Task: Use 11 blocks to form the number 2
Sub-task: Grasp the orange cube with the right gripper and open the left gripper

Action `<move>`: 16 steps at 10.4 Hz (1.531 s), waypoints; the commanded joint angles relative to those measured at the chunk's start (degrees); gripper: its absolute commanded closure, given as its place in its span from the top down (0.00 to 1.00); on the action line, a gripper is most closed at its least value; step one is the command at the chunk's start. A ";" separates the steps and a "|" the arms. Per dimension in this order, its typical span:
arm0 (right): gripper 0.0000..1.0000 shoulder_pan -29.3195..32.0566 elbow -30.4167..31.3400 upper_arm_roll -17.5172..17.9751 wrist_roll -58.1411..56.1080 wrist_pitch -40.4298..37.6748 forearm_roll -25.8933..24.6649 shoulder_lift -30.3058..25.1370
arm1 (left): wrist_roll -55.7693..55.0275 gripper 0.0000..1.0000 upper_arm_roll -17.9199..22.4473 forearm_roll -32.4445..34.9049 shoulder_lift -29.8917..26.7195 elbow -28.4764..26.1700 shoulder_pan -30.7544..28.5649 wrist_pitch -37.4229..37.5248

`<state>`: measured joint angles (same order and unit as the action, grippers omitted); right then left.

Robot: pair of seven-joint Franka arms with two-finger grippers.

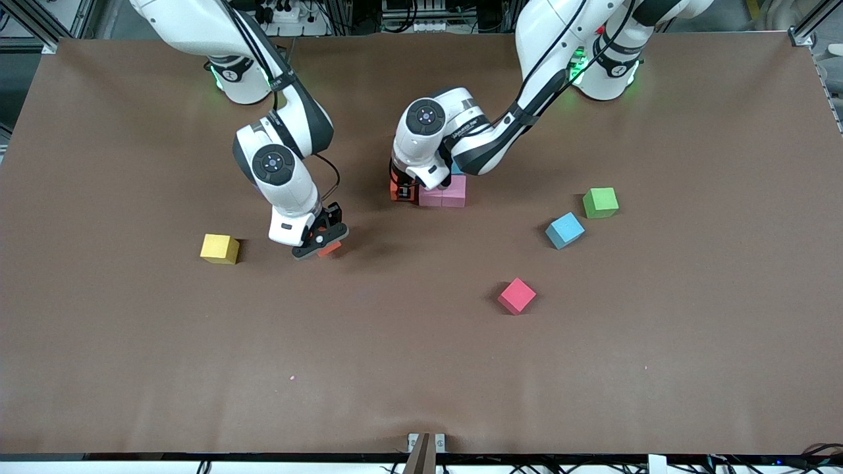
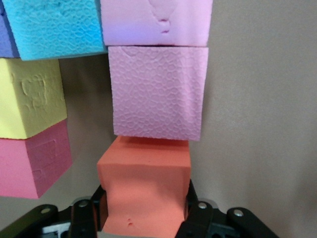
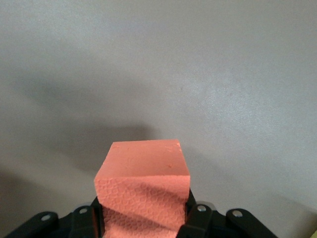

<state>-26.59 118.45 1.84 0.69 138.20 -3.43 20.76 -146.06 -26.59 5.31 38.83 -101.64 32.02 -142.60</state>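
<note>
Holding 1 orange cube (image 3: pixel 143 191) clamped in my right gripper (image 1: pixel 321 241), I hover over bare table, short of the growing number 2 (image 1: pixel 442 191). My left gripper (image 1: pixel 403 191), clamped on another orange cube (image 2: pixel 144 191), presses it against a pink cube (image 2: pixel 157 91) of that digit. Next I judge: release it squarely, then bring mine in.

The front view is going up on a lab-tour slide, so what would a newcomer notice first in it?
Mid-table, the left gripper sets an orange foam cube against a cluster of pink foam cubes. The right gripper grips a second orange foam cube above bare brown table, beside a loose yellow foam cube. Green, light blue and red cubes lie scattered toward the left arm's end.
</note>
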 commanded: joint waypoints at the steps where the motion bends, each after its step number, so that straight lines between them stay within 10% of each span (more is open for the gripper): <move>1: 0.26 0.67 -1.03 0.71 -0.33 -0.82 -0.09 0.51 | -1.94 0.27 0.57 1.81 -0.51 -0.84 0.58 -1.19; 16: 0.26 0.40 -1.03 0.80 0.11 -0.82 0.00 0.59 | -1.86 0.30 1.36 3.48 0.90 -0.75 0.06 -1.72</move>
<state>-26.60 118.27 2.11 0.69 138.13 -3.43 21.02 -146.07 -25.63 6.81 39.66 -102.17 31.98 -143.35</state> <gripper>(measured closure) 0.423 0.401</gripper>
